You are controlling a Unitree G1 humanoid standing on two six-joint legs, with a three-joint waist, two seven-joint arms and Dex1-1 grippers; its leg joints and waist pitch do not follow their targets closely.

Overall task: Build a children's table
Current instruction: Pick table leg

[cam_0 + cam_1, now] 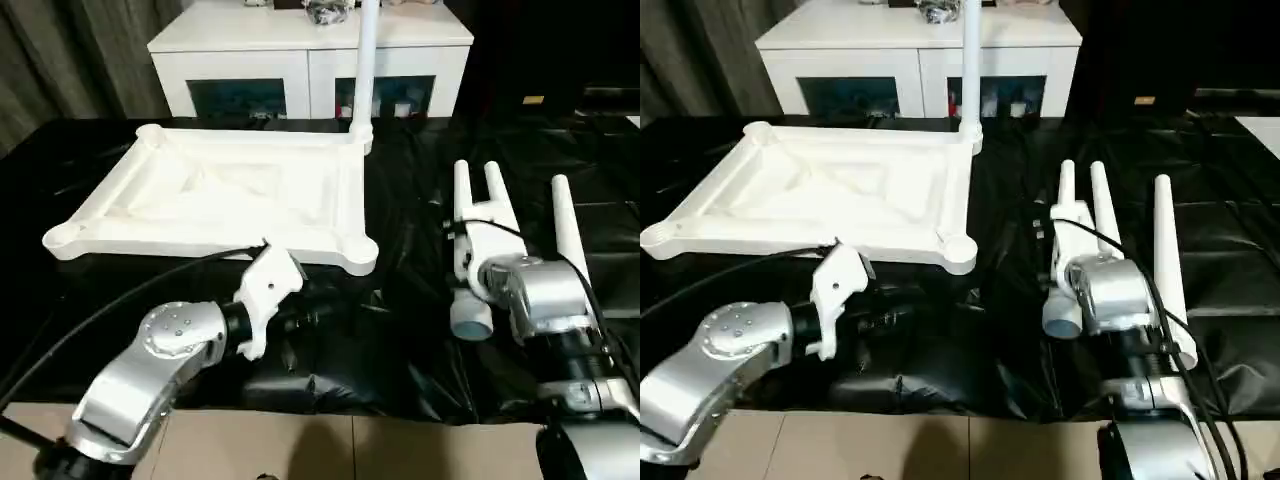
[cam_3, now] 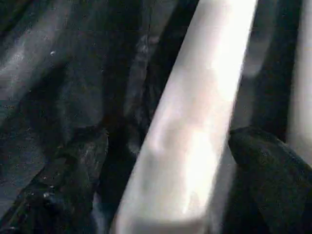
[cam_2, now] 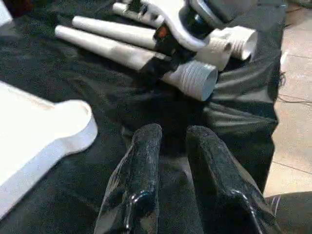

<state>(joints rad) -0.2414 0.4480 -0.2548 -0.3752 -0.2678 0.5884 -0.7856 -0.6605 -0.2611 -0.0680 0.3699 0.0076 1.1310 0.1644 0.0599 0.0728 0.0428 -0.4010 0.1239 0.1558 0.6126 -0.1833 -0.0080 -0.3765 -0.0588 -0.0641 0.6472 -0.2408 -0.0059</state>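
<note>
Nearest you, left gripper hangs empty, jaws slightly apart, right gripper straddles a loose leg, jaws wide; table top lies underside-up with one leg fitted, so three left.

No text, label, brand or number is showing legibly anywhere. A small yellow patch is sitting on the dark unit behind the black sheet (possibly a sticker), but nothing on it is reading clearly.
</note>
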